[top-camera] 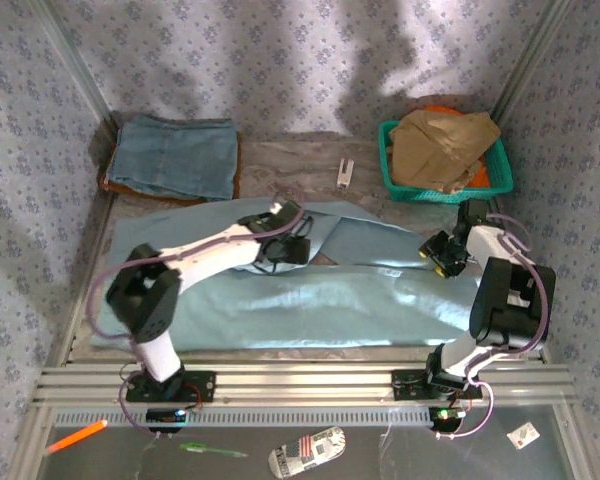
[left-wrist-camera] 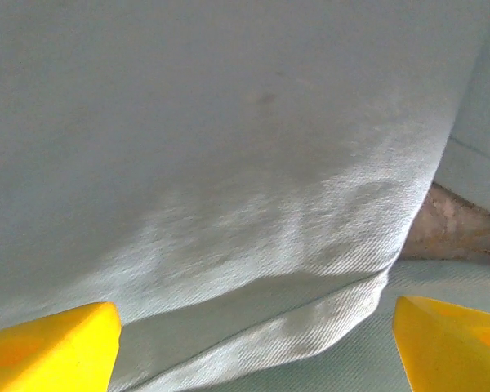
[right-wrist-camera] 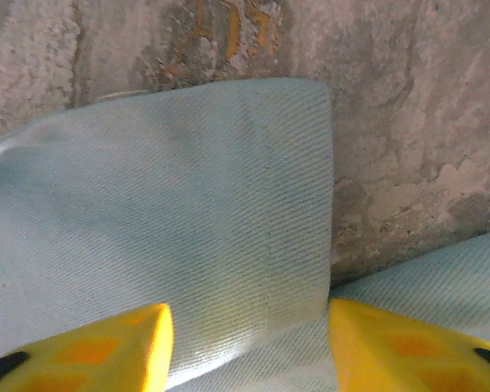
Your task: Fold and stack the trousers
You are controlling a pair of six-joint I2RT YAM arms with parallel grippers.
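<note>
The trousers (top-camera: 310, 300) are laid flat on the table (top-camera: 290, 158), across the middle of the top view. Their long axis runs from left to right. A split is seen at centre, so the legs are judged to point right and the waist left. One leg's hem (right-wrist-camera: 306, 196) is seen in the right wrist view, with bare table past it at the upper right.

The left gripper (top-camera: 283, 247) is held over the upper middle of the cloth. Its fingers (left-wrist-camera: 57, 347) are spread wide and nothing is pinched. The right gripper (top-camera: 437, 260) is placed at the right end, its jaws apart with the hem edge between them but not clamped.

The cloth is judged thin, light, limp and smooth. It can be expected to sag, crease and slip from a shallow pinch. A hold is best taken at a stitched edge, such as the hem or waistband, where the cloth is doubled. Both ends should be lifted together so that the fold lands square.
</note>
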